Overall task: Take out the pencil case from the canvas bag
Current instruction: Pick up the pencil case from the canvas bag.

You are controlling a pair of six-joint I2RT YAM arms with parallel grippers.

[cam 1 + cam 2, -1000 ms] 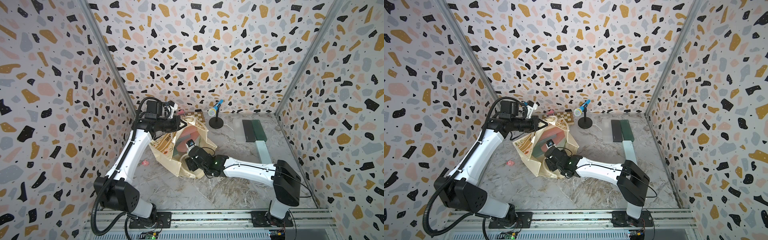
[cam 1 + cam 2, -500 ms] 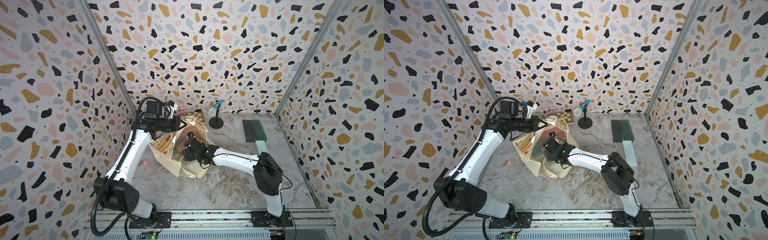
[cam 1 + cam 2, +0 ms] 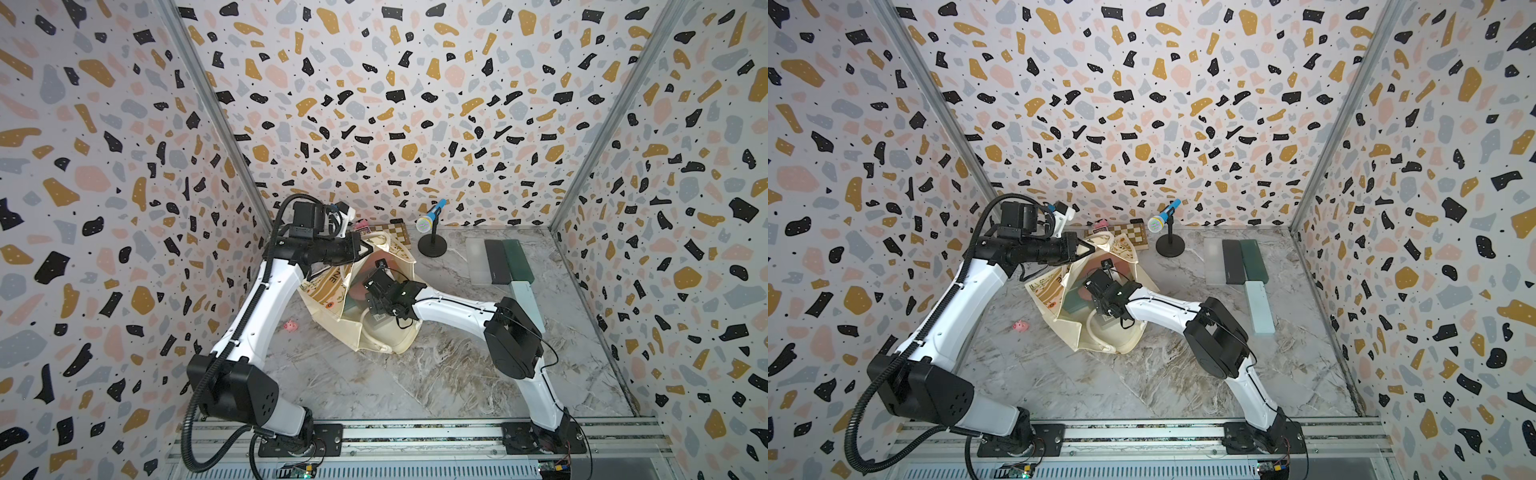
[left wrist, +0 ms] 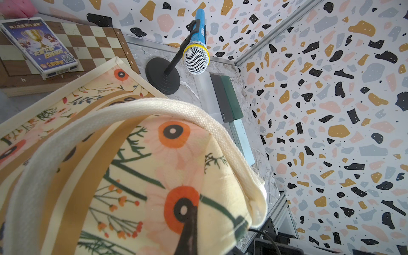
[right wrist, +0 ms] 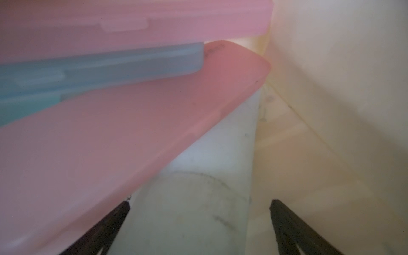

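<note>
Few stiff, slick pencil cases (image 5: 110, 64), prob light; pinch pink case (image 5: 132, 136) edgewise. Right gripper (image 5: 199, 202) open, left gripper (image 3: 365, 249) clamps canvas bag (image 3: 386, 336).

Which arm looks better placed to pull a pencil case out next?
Probably right. The right pincer is open inside the canvas bag, beside a pink pencil case. The left pincer is shut on the bag's edge, holding its mouth up.

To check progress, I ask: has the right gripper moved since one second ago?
Yes. In a top view the right gripper has moved deeper into the canvas bag, ending closer to the microphone stand, which stays fixed.
</note>
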